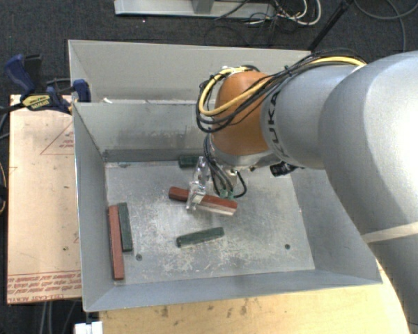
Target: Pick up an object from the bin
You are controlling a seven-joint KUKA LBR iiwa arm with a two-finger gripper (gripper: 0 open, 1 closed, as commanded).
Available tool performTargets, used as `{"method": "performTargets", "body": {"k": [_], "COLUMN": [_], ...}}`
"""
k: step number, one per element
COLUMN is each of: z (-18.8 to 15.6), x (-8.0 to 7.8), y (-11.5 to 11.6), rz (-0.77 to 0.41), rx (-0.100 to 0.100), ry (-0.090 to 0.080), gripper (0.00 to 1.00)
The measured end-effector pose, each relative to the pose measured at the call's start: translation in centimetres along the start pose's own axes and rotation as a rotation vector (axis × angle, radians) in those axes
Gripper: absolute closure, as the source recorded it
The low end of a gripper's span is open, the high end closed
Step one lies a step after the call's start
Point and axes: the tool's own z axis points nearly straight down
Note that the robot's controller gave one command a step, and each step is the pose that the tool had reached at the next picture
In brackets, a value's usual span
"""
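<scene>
My gripper (196, 197) hangs low in the middle of the bin, under the orange wrist cover. It is right on top of a red-brown bar (177, 194) that lies flat, running from left to right beneath it. The bar's right end (226, 204) sticks out on the gripper's other side. A short dark green bar (200, 237) lies on the floor just in front of the gripper. A small dark green piece (188, 161) rests near the back wall, behind the gripper.
Along the left wall lie a long red-brown bar (115, 243) and a dark green bar (126, 226), side by side. The arm covers the bin's right and back-right part.
</scene>
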Motion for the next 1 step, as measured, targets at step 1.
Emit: {"method": "performTargets", "body": {"k": [1], "z": [-13.83], "x": [-1.77], "y": [0.72], "rz": [-0.021], "rx": [0.006], "ry": [0.015], "gripper": [1.0]}}
